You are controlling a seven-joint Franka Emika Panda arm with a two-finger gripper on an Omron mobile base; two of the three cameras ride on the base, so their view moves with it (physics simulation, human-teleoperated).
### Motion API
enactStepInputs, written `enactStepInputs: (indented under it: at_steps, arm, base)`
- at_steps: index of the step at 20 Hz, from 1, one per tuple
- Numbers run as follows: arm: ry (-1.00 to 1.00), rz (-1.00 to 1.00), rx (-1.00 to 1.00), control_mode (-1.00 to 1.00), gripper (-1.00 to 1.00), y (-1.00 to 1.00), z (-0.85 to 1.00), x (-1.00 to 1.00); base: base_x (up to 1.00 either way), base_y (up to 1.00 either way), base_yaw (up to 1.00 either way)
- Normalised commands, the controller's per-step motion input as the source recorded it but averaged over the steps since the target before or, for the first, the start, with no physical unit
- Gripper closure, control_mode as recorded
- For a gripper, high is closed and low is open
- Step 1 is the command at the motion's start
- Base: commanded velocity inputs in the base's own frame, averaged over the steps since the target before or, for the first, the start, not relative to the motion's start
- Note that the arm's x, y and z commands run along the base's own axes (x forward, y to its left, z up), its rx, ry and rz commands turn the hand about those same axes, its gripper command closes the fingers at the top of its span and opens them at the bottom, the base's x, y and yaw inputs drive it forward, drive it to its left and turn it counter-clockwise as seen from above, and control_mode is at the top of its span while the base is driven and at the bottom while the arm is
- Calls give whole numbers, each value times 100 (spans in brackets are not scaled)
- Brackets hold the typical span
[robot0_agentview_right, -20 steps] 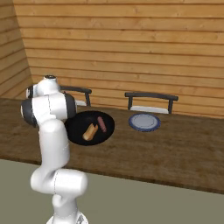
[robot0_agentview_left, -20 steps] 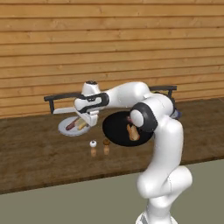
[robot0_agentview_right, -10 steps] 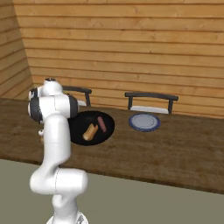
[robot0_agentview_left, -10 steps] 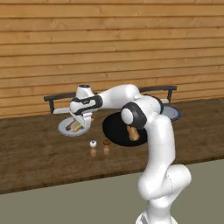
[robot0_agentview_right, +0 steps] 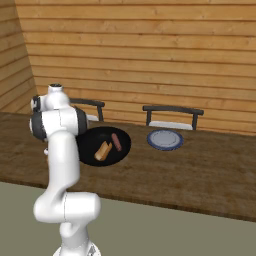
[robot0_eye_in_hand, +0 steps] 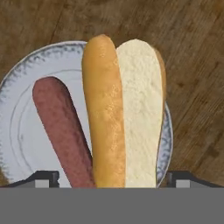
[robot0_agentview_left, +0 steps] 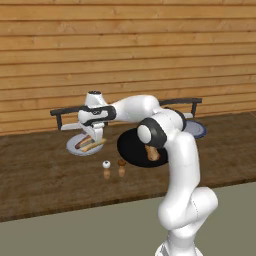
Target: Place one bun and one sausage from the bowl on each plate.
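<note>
Long dark brown wooden counter (robot0_agentview_left: pixel 45 170) with plank grain; directly beneath the pincer (robot0_agentview_left: pixel 95 136), a small round light grey plate (robot0_agentview_left: pixel 73 145) rests on it; beside that, away from the pincer, a large round shallow black bowl (robot0_agentview_right: pixel 92 145); beyond the bowl, well apart from the pincer, a second light grey plate (robot0_agentview_right: pixel 164 139); two small shakers (robot0_agentview_left: pixel 113 169) stand nearer the counter's front edge.

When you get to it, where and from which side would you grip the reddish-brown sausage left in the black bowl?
Probably across the middle of the reddish-brown sausage, from straight above, jaws spanning its width: it lies flat in the black bowl, a slim cylinder apart from the tan bun, so both long sides look free.
</note>
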Motion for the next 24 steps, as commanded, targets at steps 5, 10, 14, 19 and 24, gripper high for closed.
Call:
enactStepInputs:
  at_steps: [5,10,14,19,24]
  arm:
    - [-2,-2,1,-100,-100,-35,80,-40]
    - [7,-4,0,-100,-100,-97,54,-33]
    - [16,-2,-4,-100,-100,-100,10,-16]
    - [3,5,-12,-100,-100,-100,0,-57]
    - [-6,39,-9,-100,-100,-100,0,-46]
  base:
    - [0,0,0]
    - [0,0,0]
    - [0,0,0]
    - [0,0,0]
    - [0,0,0]
